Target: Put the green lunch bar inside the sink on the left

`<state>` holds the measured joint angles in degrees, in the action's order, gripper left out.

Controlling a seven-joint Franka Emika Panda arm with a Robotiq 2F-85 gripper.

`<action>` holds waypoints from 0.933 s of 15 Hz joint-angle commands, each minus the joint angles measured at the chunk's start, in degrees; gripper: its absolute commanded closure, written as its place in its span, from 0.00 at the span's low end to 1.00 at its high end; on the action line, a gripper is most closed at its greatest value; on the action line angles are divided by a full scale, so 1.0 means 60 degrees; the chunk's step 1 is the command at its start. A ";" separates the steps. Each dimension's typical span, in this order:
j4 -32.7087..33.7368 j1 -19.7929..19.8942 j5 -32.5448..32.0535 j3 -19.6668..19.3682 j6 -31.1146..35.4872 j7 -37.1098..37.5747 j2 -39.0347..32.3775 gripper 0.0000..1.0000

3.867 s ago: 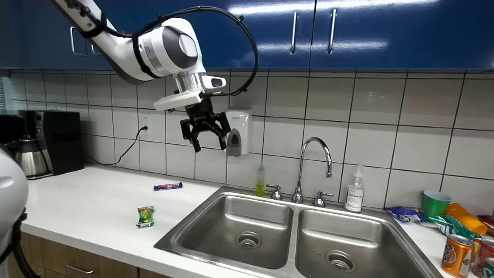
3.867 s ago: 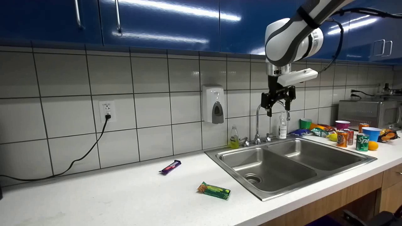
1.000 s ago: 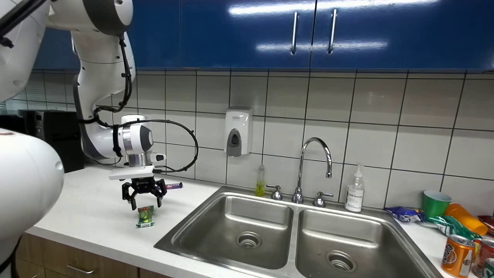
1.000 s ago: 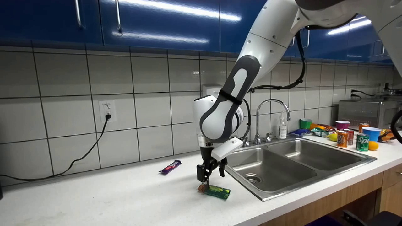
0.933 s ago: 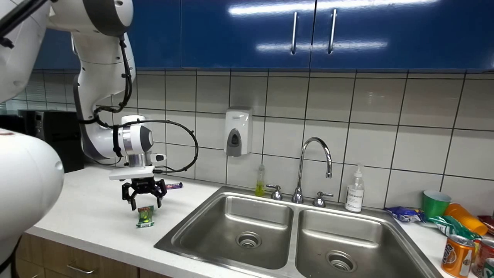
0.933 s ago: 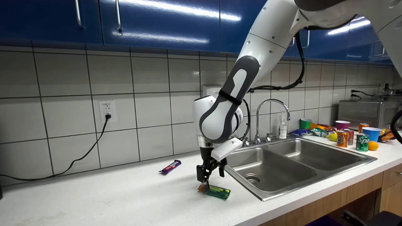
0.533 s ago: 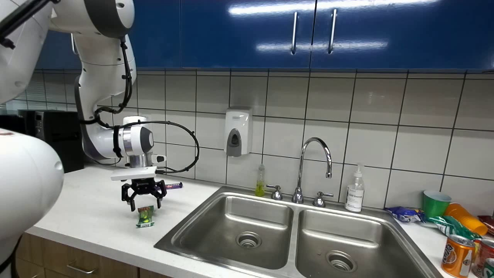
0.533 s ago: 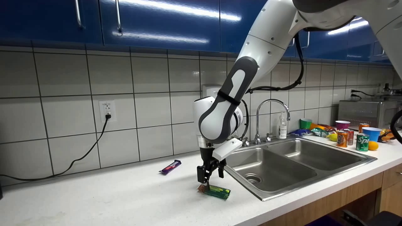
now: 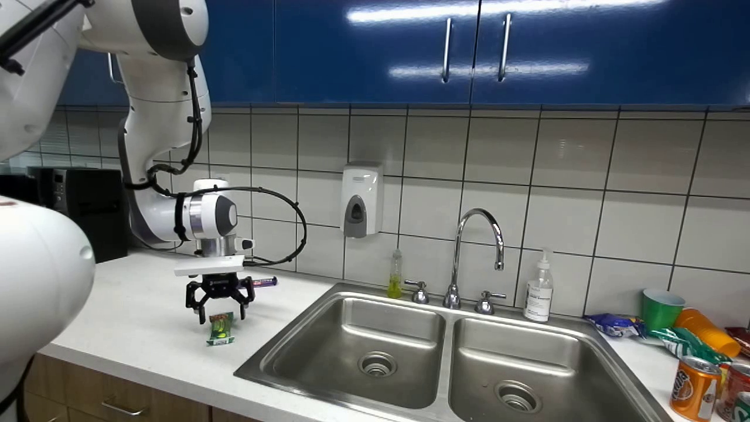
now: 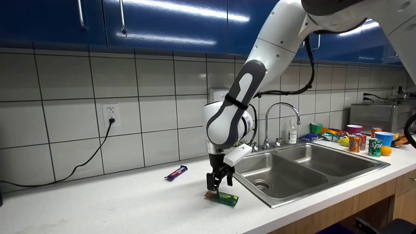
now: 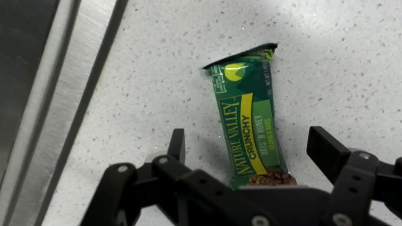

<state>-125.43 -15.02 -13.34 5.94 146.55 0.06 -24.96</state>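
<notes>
White counter (image 10: 97, 208) holds a steel sink (image 9: 444, 375) below blue cabinets (image 9: 363, 53)

Glossy plastic-wrapped green lunch bar (image 11: 249, 119), matt gripper (image 9: 222, 317), smooth speckled bench (image 11: 157, 78), brushed-metal sink (image 9: 387, 331), mirror-bright metal faucet (image 9: 456, 264) near the bench's back edge, glossy tiles (image 10: 68, 120), wood-grain drawers (image 9: 170, 392) below the front edge, high-gloss cabinets (image 9: 375, 58)

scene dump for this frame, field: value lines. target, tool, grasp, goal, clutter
target: green bar, flat on the counter
tool: gripper, open, green bar between its jaws in the wrist view
grasp: none; counter shows between green bar and each jaw
goal: left sink basin, green bar not in it
nearby: purple bar, also on the counter
bottles: yellow-green bottle and pump bottle, either side of the faucet
</notes>
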 commanded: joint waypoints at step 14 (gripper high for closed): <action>0.0057 0.0223 0.0259 0.0288 -0.0066 -0.0457 -0.0389 0.00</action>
<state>-125.53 -14.77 -12.73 6.89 146.59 -1.28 -27.17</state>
